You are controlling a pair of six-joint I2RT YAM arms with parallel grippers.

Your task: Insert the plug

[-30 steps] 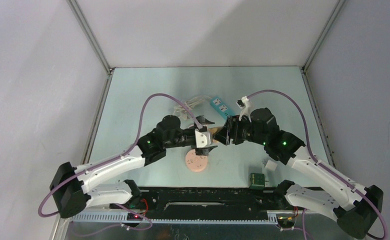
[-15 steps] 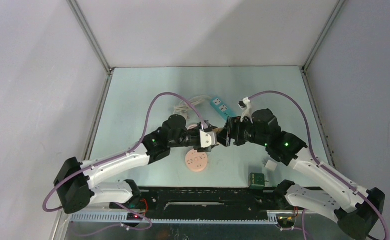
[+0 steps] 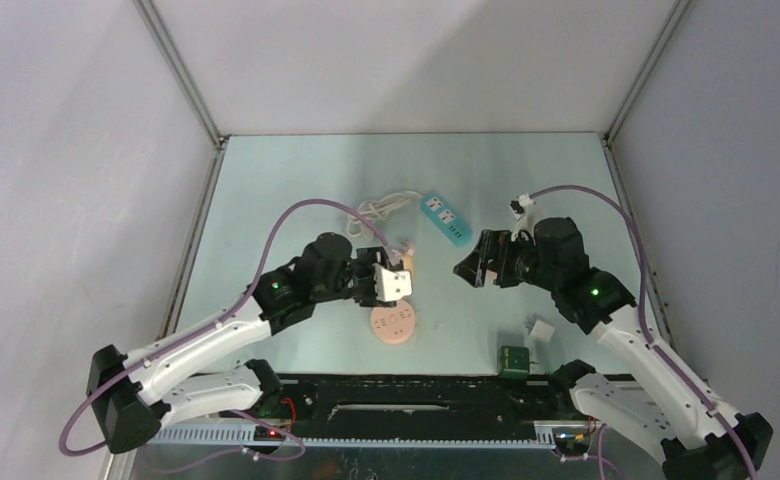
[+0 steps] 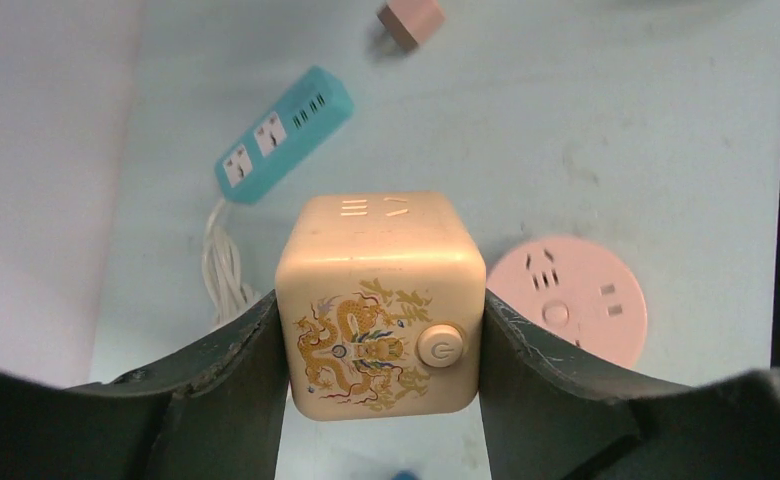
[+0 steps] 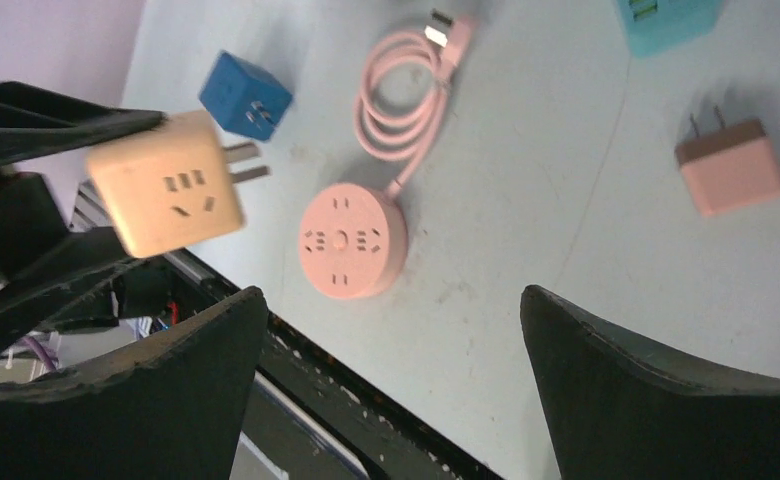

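1. Left wrist view:
   - Shows the left gripper (image 4: 379, 350) about half open, squeezing a cream cube plug (image 4: 376, 260) from both sides, up off the table (image 4: 646, 150).
   - Has a gold dragon picture and a round button on the near face of the cube.
   - Counting below: one teal power strip (image 4: 284, 133) with a white cord (image 4: 216, 270) beside it, one round pink socket (image 4: 571, 300), one small pink plug (image 4: 411, 20).
2. Right wrist view:
   - Shows the right gripper (image 5: 391, 300) spread wide, holding nothing and touching nothing.
   - Finds the cream cube plug off to the left, between the other gripper's dark fingers, with metal pins poking out to the right.
   - Counting on the table: one blue cube (image 5: 246, 95), one coiled pink cable (image 5: 406, 90) joined to the round pink socket, the one small pink plug, a corner of the teal power strip.
3. Top view:
   - Puts the two grippers well apart, the left one just past the round pink socket, the right one near the teal power strip.
   - Adds one green block (image 3: 513, 360) by the front edge.
   - Different from a second ago: back then, both grippers close together at the cube. Now, right gripper pulled away to the right and opened up, left gripper closed on the cube and drawn back to the left.
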